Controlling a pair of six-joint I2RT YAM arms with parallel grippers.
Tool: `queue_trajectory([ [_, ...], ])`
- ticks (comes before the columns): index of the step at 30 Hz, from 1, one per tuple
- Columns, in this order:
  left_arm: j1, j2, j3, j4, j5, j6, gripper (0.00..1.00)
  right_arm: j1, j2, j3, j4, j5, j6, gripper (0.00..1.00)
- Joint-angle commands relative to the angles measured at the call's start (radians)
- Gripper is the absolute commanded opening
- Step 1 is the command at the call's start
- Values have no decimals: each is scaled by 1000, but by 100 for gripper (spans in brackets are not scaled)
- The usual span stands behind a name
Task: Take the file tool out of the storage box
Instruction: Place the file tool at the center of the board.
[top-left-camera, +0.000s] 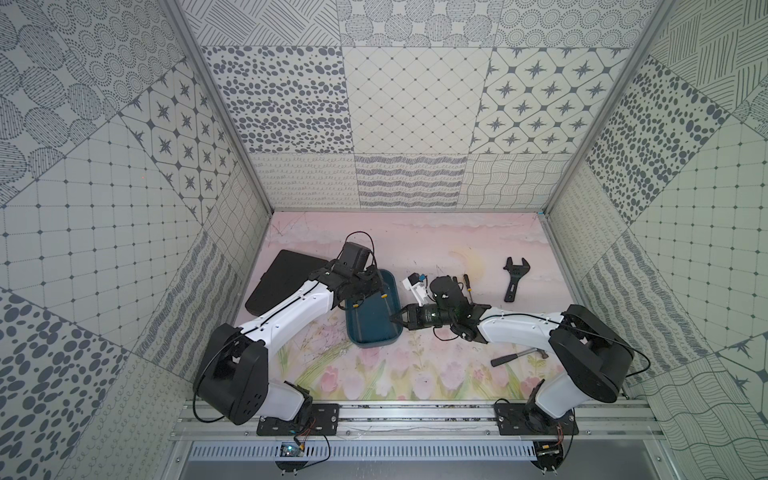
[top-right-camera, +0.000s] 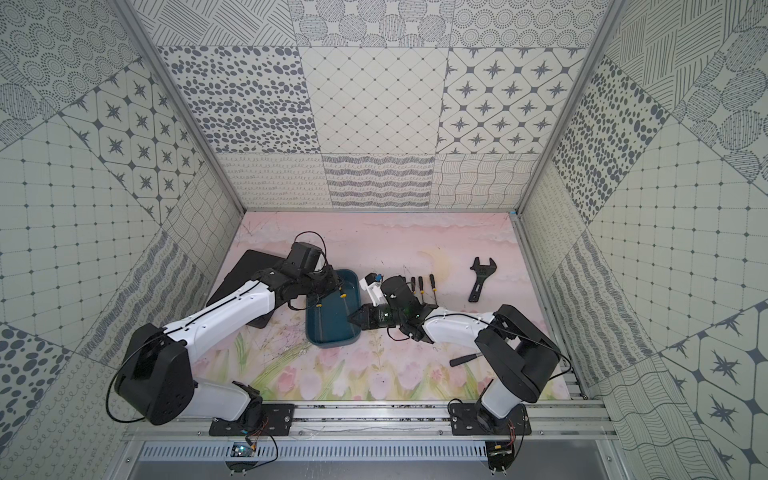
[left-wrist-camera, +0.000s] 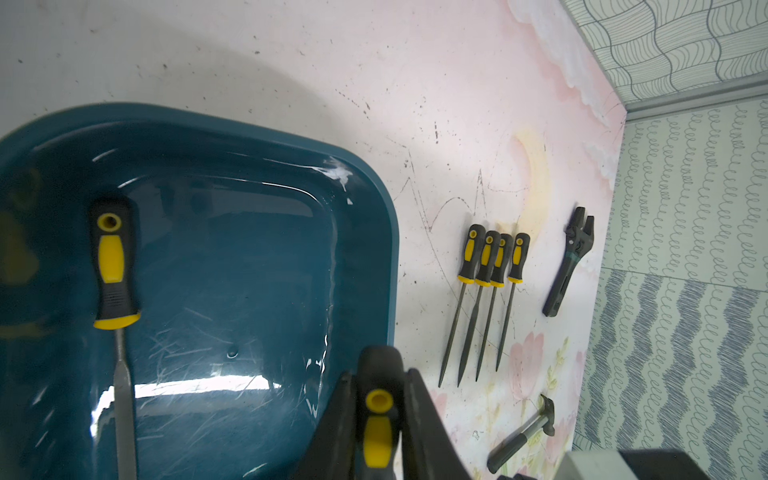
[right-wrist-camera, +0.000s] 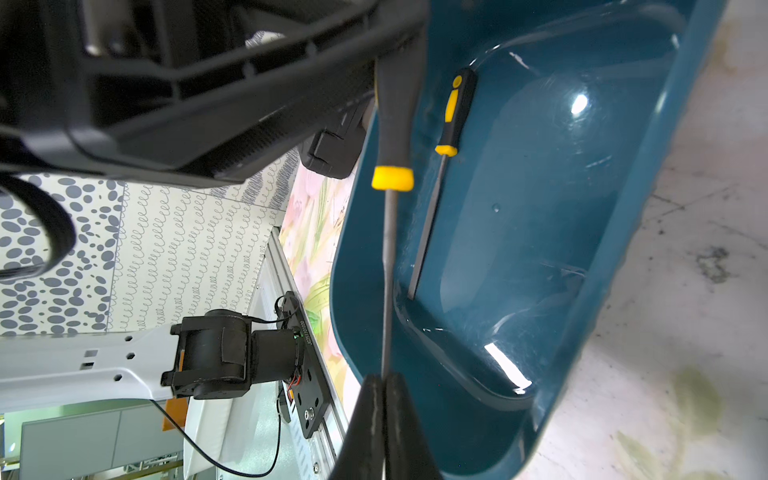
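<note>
Sporting black-yellow handle, slim file tool (right-wrist-camera: 387, 270)

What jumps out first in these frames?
Both grippers clamp one file above the box: the left gripper on its handle, the right gripper on its tip. A second file lies inside the box, and four files sit in a row on the mat beside it.
</note>
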Motion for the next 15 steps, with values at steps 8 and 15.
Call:
queue_trajectory([
  [8, 1, -4, 62, 83, 103, 101, 44, 77, -158, 88, -328, 390, -96, 0],
  [15, 4, -55, 88, 27, 115, 220, 99, 113, -206, 130, -553, 709, -51, 0],
])
